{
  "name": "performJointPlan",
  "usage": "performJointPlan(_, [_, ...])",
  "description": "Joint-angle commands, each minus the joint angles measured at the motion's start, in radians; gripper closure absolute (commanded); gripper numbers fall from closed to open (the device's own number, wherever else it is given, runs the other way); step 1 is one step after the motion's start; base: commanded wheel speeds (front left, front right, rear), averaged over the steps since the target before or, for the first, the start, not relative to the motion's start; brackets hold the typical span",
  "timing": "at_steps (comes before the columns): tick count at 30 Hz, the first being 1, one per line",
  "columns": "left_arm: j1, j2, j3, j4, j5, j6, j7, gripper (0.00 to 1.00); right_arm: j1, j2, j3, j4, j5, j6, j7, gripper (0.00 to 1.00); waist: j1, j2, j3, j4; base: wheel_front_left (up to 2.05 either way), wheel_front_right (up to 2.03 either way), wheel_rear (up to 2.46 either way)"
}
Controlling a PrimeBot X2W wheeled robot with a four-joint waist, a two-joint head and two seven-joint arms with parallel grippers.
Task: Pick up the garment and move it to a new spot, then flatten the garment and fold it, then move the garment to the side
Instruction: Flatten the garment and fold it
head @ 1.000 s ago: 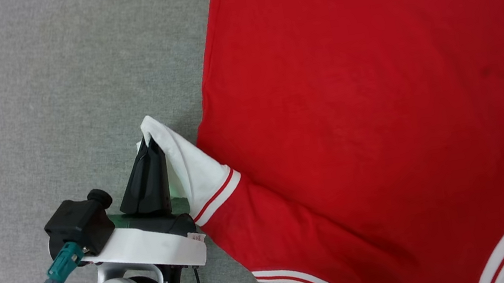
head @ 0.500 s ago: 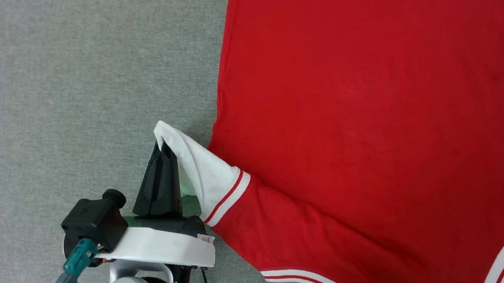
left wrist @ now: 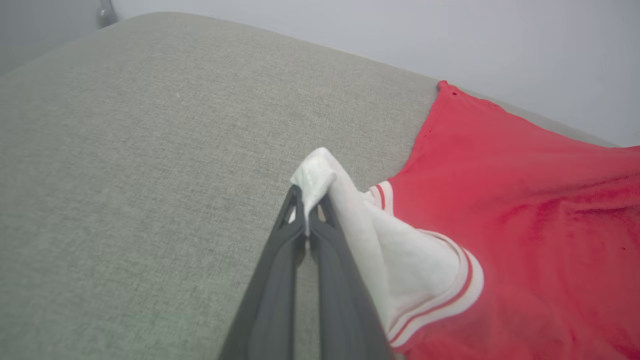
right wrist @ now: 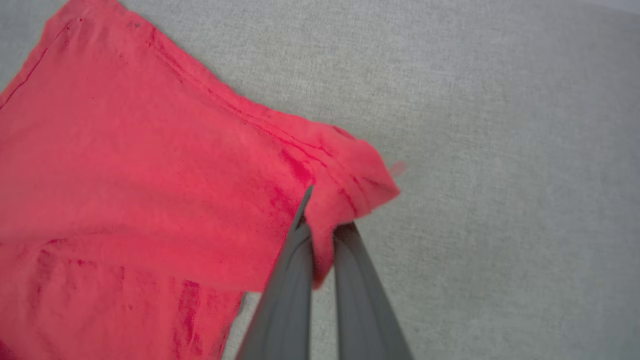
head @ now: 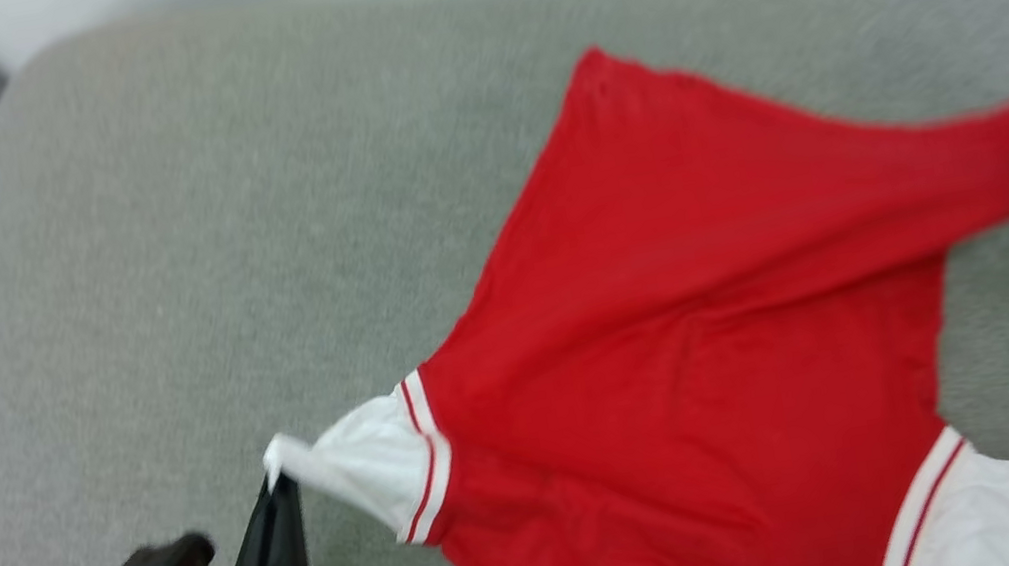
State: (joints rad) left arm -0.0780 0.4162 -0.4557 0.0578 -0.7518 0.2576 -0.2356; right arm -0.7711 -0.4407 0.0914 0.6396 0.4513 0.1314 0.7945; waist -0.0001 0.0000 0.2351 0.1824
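1. The red jersey shirt point(head: 693, 324) lies centre-right of the head view on the grey fabric surface point(head: 152, 227).
2. Your left pincer point(head: 276, 483), lower left, is clamped on the tip of its white sleeve point(head: 369, 461).
3. Your right pincer point(right wrist: 322, 225), bottom centre of its wrist view, grips a red hem corner.

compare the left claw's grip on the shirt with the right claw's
The left claw pinches the white sleeve tip; the right claw pinches a red corner. In the head view the left claw sits lower left, the right claw at the far right edge. Both are shut on the garment, which stretches between them.
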Motion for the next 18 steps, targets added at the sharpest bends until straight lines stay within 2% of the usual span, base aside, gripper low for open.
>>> performJointPlan(1, [0.013,0.005,0.004,0.001,-0.003,0.005,-0.001,1.00,0.030,-0.009,0.005,-0.005,0.001,-0.001,0.002,1.00,0.0001,0.0000,-0.112,-0.078,0.00,0.00,0.00])
performJointPlan(6, [0.115,0.031,0.040,-0.003,-0.044,0.032,0.003,1.00,0.290,-0.017,0.008,-0.131,0.025,-0.001,0.043,1.00,0.0001,0.0000,-0.207,-0.162,0.00,0.00,0.00])
performJointPlan(10, [0.175,0.049,0.062,-0.013,-0.066,0.050,0.011,1.00,0.506,0.001,-0.011,-0.251,0.024,-0.001,0.100,1.00,0.0001,0.0000,-0.249,-0.225,0.00,0.00,0.00])
performJointPlan(18, [0.230,0.069,0.082,-0.028,-0.089,0.070,0.025,1.00,0.830,0.112,-0.079,-0.463,0.020,-0.001,0.276,1.00,0.0001,0.0000,-0.265,-0.302,0.00,0.00,0.00])
